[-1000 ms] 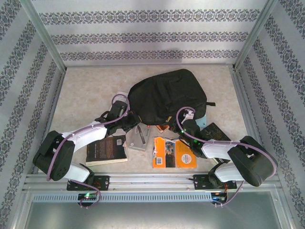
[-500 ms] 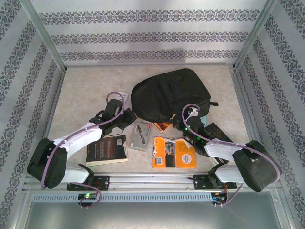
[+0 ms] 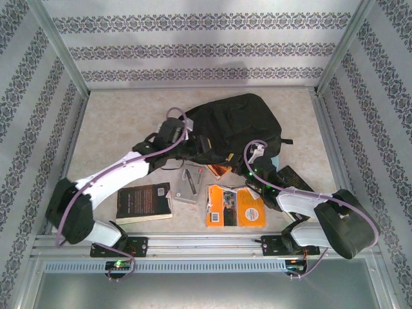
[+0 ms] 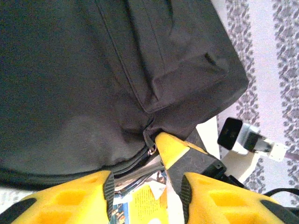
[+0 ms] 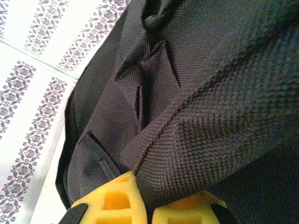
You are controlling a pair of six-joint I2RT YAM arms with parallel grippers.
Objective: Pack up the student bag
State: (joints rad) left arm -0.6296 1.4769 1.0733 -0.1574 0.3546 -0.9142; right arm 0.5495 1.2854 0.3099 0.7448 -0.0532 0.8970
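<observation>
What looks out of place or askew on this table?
Nothing looks spilled or damaged. The large black fabric backpack is bunched where the right gripper pinches it, and the orange paperback book and black book lie scattered in front of it.

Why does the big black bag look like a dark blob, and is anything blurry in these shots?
Top external view: soft, even light, sharp except for the blurred moving left arm, yet the large black fabric backpack shows little detail. Left wrist view: the backpack is dim, the yellow fingers blurred up close. Right wrist view: its weave shows clearly; the patterned wall behind looks bright and soft.
</observation>
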